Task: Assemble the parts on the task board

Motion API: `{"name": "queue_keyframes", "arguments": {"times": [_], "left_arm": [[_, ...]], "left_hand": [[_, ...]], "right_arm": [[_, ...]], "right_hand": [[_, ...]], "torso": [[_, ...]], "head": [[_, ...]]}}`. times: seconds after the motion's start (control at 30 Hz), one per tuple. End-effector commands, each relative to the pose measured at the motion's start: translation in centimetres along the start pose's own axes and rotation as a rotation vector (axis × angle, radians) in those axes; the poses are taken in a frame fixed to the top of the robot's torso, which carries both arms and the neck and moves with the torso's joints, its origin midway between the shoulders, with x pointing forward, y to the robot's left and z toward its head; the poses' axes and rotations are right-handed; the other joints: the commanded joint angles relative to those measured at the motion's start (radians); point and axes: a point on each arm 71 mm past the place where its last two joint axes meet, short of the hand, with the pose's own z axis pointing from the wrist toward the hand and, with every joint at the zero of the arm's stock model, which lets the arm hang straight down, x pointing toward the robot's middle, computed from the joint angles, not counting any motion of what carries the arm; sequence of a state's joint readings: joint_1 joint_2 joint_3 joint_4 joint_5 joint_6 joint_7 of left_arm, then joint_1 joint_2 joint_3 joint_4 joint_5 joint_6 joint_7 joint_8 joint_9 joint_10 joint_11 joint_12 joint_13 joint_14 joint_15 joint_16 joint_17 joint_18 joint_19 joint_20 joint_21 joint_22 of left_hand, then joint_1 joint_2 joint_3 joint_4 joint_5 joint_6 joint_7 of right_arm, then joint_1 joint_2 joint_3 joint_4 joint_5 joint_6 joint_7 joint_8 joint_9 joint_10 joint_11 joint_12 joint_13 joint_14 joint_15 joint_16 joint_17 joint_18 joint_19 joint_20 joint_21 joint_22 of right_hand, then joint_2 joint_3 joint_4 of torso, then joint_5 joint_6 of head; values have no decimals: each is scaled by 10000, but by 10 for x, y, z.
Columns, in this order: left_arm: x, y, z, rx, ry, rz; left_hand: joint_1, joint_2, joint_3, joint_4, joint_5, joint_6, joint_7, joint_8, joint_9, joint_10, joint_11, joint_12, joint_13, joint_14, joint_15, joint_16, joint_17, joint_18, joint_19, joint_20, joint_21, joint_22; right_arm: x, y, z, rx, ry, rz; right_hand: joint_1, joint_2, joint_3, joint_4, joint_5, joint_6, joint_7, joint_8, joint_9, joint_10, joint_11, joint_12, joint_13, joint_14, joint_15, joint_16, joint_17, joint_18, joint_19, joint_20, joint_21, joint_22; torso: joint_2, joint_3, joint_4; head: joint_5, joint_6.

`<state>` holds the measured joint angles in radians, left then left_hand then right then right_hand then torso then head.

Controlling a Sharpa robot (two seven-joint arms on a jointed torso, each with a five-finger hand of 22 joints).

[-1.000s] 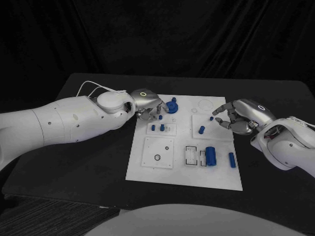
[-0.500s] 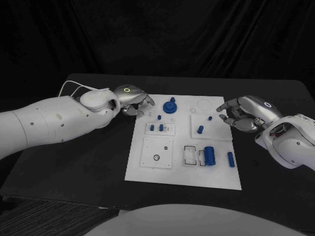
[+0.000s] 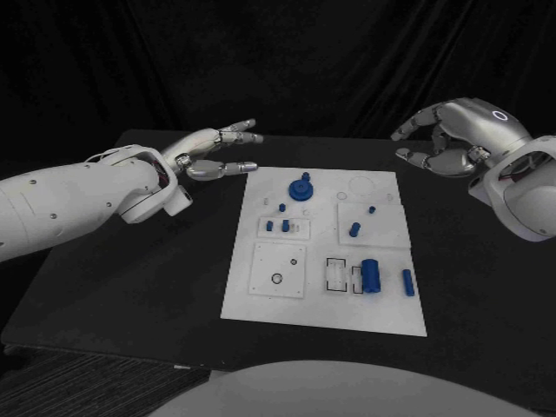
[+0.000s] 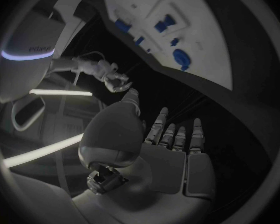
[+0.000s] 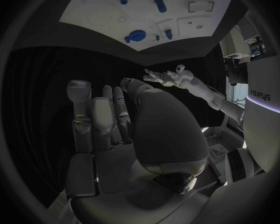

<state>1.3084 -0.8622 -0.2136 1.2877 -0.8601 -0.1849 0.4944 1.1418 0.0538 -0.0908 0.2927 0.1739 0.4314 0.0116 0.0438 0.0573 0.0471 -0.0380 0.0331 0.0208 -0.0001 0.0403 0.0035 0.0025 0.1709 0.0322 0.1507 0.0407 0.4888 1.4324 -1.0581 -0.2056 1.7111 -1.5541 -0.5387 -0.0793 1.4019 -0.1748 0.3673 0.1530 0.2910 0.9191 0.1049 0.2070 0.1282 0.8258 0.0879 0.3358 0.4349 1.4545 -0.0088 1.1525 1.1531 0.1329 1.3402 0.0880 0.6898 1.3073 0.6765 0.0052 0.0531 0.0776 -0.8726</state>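
Observation:
The white task board lies mid-table with blue parts on it. A round knobbed part stands at its far end. Small pegs stand in the middle, and another peg is to their right. A thick cylinder and a slim bar lie near the right edge. My left hand hovers off the board's far left corner, fingers spread and empty. Raised beyond the far right corner, my right hand has loosely curved fingers and holds nothing. The wrist views show the left hand and the right hand extended, with the board beyond.
The black table spreads wide on both sides of the board. A black curtain hangs behind it. My white left forearm lies over the table's left part. The right forearm hangs over its right edge.
Both hands have moved off the board. The left drew back to the far left and spread its fingers. The right moved away to the far right.

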Motion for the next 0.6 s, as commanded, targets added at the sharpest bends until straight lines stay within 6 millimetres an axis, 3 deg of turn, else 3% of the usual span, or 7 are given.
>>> {"name": "queue_keyframes", "arguments": {"times": [0.03,0.1,0.2,0.27,0.3,0.47,0.6], "left_arm": [[-7,-12,-3,1118,-1520,-7189],[-5,-15,-6,1309,-1758,-8487],[3,-20,-9,1571,-1866,-9880],[9,-22,-10,1683,-1846,-10435],[13,-23,-11,1741,-1823,-10660],[25,-27,-12,1947,-1556,-10691],[30,-27,-13,2004,-1402,-10514]], "left_hand": [[-135,111,-549,9,-453,-1646,-171,-135,-266,-194,-99,-146,-114,1,150,-35,-25,40,13,70,-57,-438],[-228,28,-683,17,-680,-2295,-343,-194,-323,-229,-180,-175,-123,1,168,-35,-25,26,30,69,-56,-569],[-473,-45,-729,11,-911,-2605,-344,-216,-343,-315,-191,-232,-147,1,148,-35,-25,-4,-97,25,-153,-1822],[-417,-74,-631,15,-883,-2644,-325,-215,-343,-341,-200,-251,-155,1,80,-35,-25,-62,-331,-63,-368,-4445],[-410,-58,-618,19,-883,-2665,-341,-217,-345,-366,-202,-266,-164,1,67,-35,-25,-55,-330,-57,-389,-4695],[-93,7,-562,7,-681,-2728,-736,-223,-351,-383,-156,-276,-169,1,97,-35,-25,9,-330,80,-388,-4695],[147,248,-609,1,-501,-2664,-664,-211,-342,-361,7,-261,-160,1,214,-35,-25,47,-329,220,-385,-4685]], "right_arm": [[6,-2,9,174,1581,-1859],[9,-2,14,114,1920,-2217],[20,-3,16,-26,2365,-2480],[28,-4,16,-129,2557,-2513],[33,-4,15,-188,2654,-2509],[53,-7,11,-397,2853,-2401],[64,-9,9,-512,2960,-2265]], "right_hand": [[14,-87,-801,70,-1129,-218,-30,-354,-121,-676,-79,-725,-795,-156,-162,-214,-210,149,-144,-72,-377,390],[380,17,-1736,378,-1415,-245,-46,-604,-244,-716,-122,-918,-1406,-193,-189,-269,-291,146,-121,-101,-540,359],[741,104,-1938,507,-1180,-238,-27,-744,-317,-639,-94,-938,-1754,-275,-170,-341,-375,150,-159,-74,-737,337],[992,143,-1973,489,-794,-277,-26,-858,-375,-582,-71,-938,-1981,-295,-164,-311,-373,144,-138,-72,-742,372],[1052,162,-1980,486,-682,-271,-34,-886,-390,-536,-58,-924,-2056,-291,-156,-284,-358,141,-126,-68,-736,388],[1166,202,-1988,456,-402,-291,-52,-990,-443,-225,18,-803,-2260,-227,-129,-145,-273,96,7,-54,-479,503],[1113,254,-1998,481,-339,-228,-28,-1037,-468,238,76,-682,-2435,-103,-93,75,-117,41,181,-26,-118,643]], "torso": [[2,-4,15],[-4,-4,44],[-5,12,33],[7,31,11],[-4,28,27],[-9,-18,129],[6,-57,218]], "head": [[-51,0],[-89,0],[-145,0],[-138,0],[-174,0],[-422,0],[-529,0]]}}
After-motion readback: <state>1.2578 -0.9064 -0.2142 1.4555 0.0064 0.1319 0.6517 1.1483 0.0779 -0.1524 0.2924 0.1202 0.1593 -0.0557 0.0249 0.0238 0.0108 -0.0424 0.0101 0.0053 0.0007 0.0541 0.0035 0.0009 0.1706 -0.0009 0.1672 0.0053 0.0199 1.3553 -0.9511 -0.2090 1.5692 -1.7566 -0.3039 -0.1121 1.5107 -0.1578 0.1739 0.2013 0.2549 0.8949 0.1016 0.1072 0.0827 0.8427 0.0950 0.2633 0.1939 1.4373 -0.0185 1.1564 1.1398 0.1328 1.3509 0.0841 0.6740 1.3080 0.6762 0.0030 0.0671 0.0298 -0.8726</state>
